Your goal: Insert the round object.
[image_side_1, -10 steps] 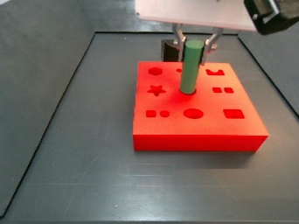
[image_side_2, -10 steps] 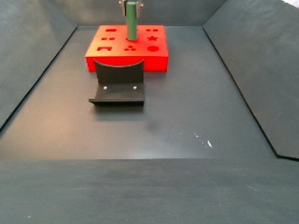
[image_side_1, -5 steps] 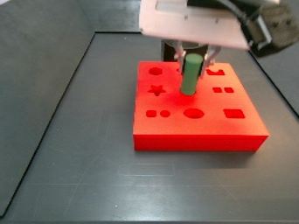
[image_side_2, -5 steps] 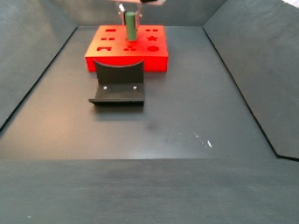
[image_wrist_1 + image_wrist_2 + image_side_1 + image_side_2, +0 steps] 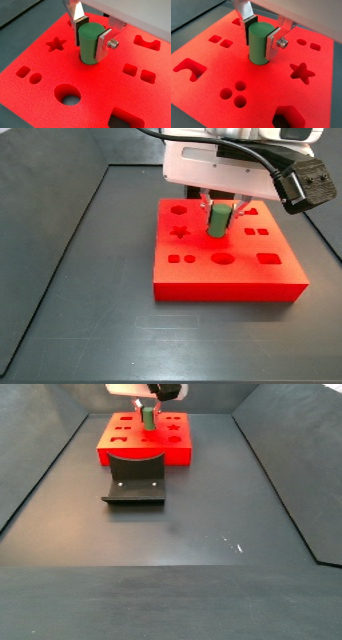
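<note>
The green round peg (image 5: 89, 42) stands upright in the middle of the red block (image 5: 40, 65). My gripper (image 5: 91, 37) is shut on its upper half, with a silver finger (image 5: 100, 47) on each side. The peg's lower end meets the block's top and is hidden there. It shows the same way in a wrist view (image 5: 258, 45). In both side views the peg (image 5: 217, 221) (image 5: 150, 421) is short above the block (image 5: 227, 278) (image 5: 147, 452), with the gripper (image 5: 221, 208) low over it. A round hole (image 5: 67, 95) lies open nearer the camera.
The block's top has other cutouts, among them a star (image 5: 302, 72), paired squares (image 5: 139, 72) and an oval (image 5: 222, 257). The dark fixture (image 5: 135, 481) stands on the floor just in front of the block. Raised walls (image 5: 54, 258) edge the dark floor.
The gripper has come down with the peg. Less of the peg now shows above the red block than a second ago.
</note>
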